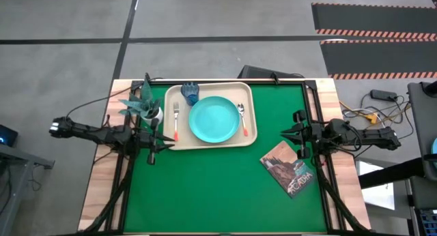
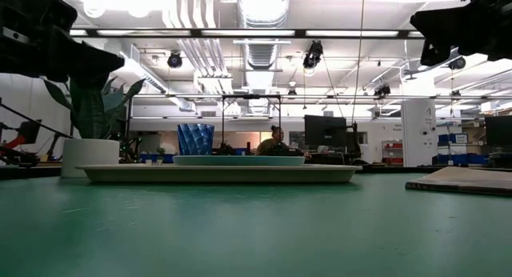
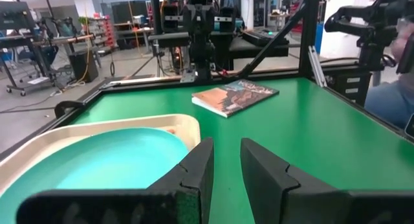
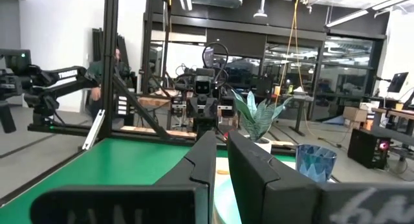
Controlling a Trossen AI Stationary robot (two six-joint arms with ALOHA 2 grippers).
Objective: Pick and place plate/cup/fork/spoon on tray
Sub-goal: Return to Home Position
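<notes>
The beige tray (image 1: 250, 136) lies at the far middle of the green table. On it rests the turquoise plate (image 1: 214, 120), with the fork (image 1: 175, 117) to its left, the spoon (image 1: 241, 117) to its right, and the dark-blue cup (image 1: 190, 93) standing at the tray's far left corner. My left gripper (image 1: 168, 145) hovers level at the tray's near left corner, slightly open and with nothing between its fingers (image 3: 197, 169). My right gripper (image 1: 283, 132) hangs level to the right of the tray, shut, holding nothing.
A white pot with a green plant (image 1: 151, 112) stands just left of the tray, close to my left arm. A brown-covered book (image 1: 289, 168) lies on the table's right side, near my right gripper. The near half of the green mat (image 1: 218, 195) is bare except for the book.
</notes>
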